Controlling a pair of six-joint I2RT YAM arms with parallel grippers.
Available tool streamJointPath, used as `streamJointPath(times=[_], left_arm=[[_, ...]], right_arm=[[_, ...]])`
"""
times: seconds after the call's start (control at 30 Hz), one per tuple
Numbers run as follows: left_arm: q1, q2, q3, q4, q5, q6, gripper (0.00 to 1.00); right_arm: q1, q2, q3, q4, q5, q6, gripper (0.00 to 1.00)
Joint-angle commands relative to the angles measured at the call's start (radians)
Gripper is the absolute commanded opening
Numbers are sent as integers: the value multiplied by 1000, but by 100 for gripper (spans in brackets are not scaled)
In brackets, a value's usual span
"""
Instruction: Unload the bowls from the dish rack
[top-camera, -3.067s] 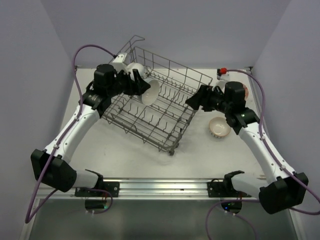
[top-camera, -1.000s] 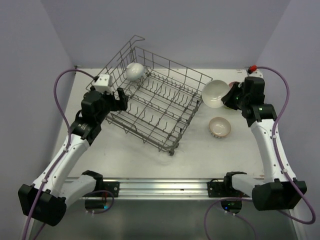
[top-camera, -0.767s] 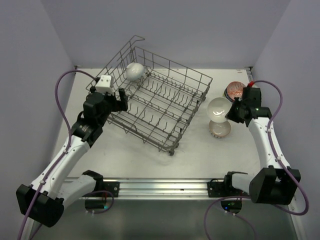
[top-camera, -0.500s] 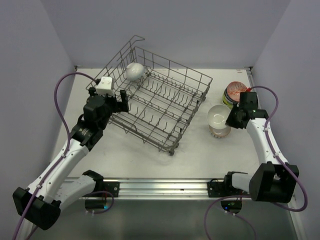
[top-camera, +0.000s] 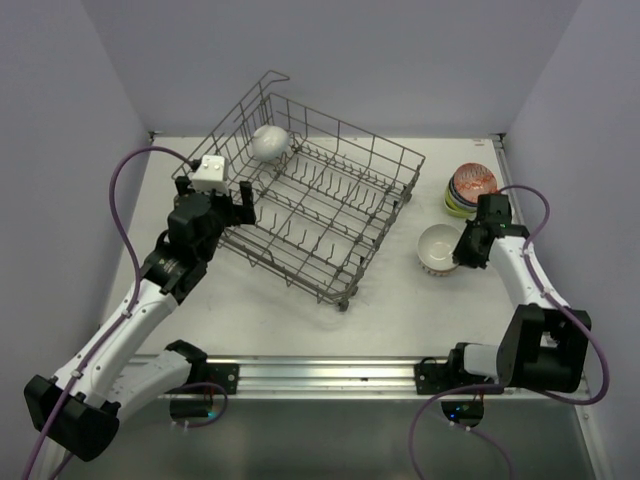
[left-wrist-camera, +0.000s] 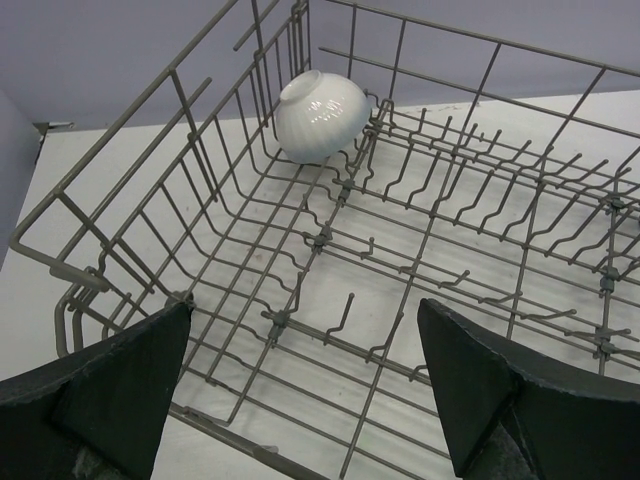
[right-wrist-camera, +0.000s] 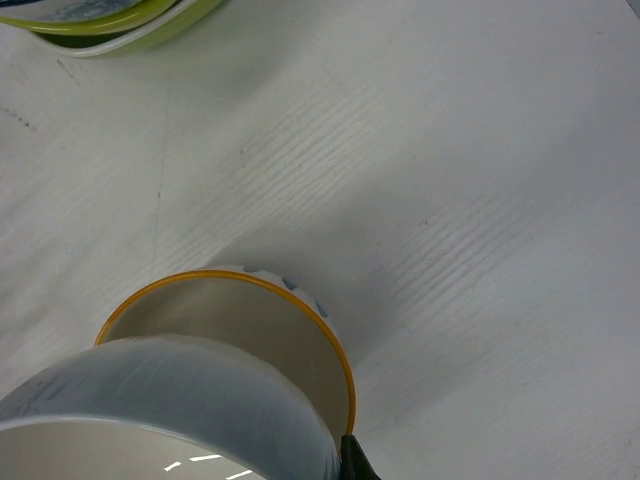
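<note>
Right claw (top-camera: 461, 250) grips a white bowl (top-camera: 436, 244) atop a yellow-rimmed bowl (right-wrist-camera: 240, 330) near the tabletop's (top-camera: 300, 320) right edge; left claw (left-wrist-camera: 304, 330) gapes at the rack (top-camera: 330, 215).

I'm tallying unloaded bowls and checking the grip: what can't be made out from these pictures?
Right gripper: from above its wrist covers the jaws; the right wrist view shows only one fingertip at the bottom edge, so open or shut is unclear.
Bowl stack: count too small to tell from above; cut off by the top edge in the right wrist view.
Orange-rimmed bowl: mostly covered by the white bowl.
</note>
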Motion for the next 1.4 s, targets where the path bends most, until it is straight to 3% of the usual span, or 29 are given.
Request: streamJointPath(times=[0.0,0.4,0.6,0.63,0.77,1.37], left_arm=[[-8,2,-5,34,-39,9,100],[-14,15,-5,32,-29,12,100],[-15,20,-7,32,-21,13,100],[-15,22,-7,31,-21,13,100],[-14,23,-7,31,-19,15,100],[-17,32,-10,32,-18,18,100]], right_arm=[[-11,12,4,89,-11,7,0],[-25,74,-11,129,-25,4,0],[-25,86,-12,127,-56,-4,22],[-25,86,-11,126,-56,-7,33],[-25,78,-3,112,-56,-8,50],[-25,25,60,41,-68,-28,59]])
